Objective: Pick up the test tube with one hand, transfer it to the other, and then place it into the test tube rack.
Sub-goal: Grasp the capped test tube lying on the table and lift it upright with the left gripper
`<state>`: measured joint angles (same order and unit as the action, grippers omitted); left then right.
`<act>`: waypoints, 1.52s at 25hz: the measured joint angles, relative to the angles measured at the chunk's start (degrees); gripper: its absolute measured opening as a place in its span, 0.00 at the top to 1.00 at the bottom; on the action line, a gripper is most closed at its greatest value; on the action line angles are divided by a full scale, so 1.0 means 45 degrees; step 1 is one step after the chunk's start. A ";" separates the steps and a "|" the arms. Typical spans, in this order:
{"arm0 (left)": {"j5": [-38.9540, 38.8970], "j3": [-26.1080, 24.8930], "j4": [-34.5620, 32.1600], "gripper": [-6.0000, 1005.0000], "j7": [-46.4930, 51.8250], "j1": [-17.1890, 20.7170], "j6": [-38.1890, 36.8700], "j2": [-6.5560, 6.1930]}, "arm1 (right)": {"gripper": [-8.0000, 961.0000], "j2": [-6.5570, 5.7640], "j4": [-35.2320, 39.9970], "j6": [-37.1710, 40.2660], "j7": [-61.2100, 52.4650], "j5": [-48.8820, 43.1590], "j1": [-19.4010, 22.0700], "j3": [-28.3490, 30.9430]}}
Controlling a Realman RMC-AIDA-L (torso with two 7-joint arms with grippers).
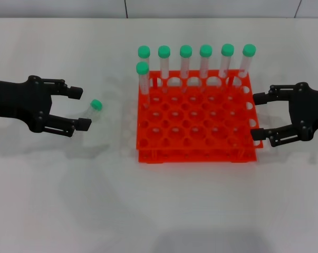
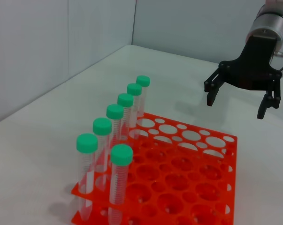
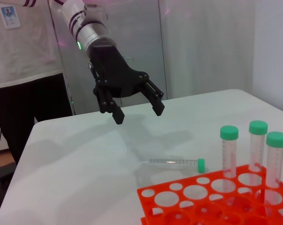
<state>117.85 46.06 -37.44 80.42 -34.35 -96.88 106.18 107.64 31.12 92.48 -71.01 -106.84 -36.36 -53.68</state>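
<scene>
The test tube [image 1: 94, 107] is clear with a green cap and lies on its side on the white table, left of the test tube rack [image 1: 195, 158]; the right wrist view shows the test tube [image 3: 172, 162] flat with its cap toward the rack [image 3: 179, 197]. My left gripper [image 1: 79, 108] is open and empty, its fingertips just left of the cap. In the right wrist view the left gripper [image 3: 136, 110] hovers above the table, apart from the tube. At the rack's right edge my right gripper [image 1: 258, 116] is open and empty; the left wrist view shows the right gripper [image 2: 236, 106] past the rack [image 2: 225, 140].
Several green-capped tubes [image 1: 205, 60] stand upright in the rack's back row, with one more [image 1: 143, 76] in the second row at the left. Most holes are empty. A person in a white shirt [image 3: 24, 47] stands beyond the table's left edge.
</scene>
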 joint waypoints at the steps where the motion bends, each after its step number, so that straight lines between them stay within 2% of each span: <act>1: 0.0000 0.0000 0.0000 0.15 0.0001 0.0001 0.0005 0.0000 | 0.09 0.0003 -0.0001 -0.0003 0.0000 0.0000 0.0000 -0.0001; 15: 0.0001 0.0000 -0.0029 0.15 0.0531 -0.0065 0.0158 -0.0002 | 0.09 0.0036 0.0010 -0.0004 0.0000 0.0012 0.0002 -0.0004; 18: 0.0002 0.0082 -0.0710 0.15 0.1572 -0.0083 -0.0085 0.0063 | 0.09 -0.0008 0.0136 0.0000 -0.0002 0.0043 0.0099 -0.0002; 21: 0.0221 0.0234 -0.2179 0.15 0.3332 0.0143 -0.0294 0.0356 | 0.09 -0.0026 0.0376 0.0001 -0.0002 0.0089 0.0239 0.0022; 24: 0.1072 0.0250 -0.3612 0.15 0.5391 0.0255 -0.0308 0.0720 | 0.09 -0.0030 0.0672 -0.0006 -0.0002 0.0094 0.0424 0.0033; 28: 0.2823 0.0280 -0.4669 0.16 0.8369 -0.0110 -0.0324 0.0983 | 0.09 -0.0008 0.0873 -0.0026 -0.0002 0.0102 0.0518 0.0051; 38: 0.6382 0.0298 -0.4635 0.16 1.1890 -0.1725 -0.0234 0.1020 | 0.09 0.0142 0.0997 -0.0287 0.0267 0.0087 0.0524 0.0054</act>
<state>146.57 47.40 -58.29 133.92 -42.12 -97.93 110.77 108.29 35.60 91.19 -69.81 -106.45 -34.00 -53.43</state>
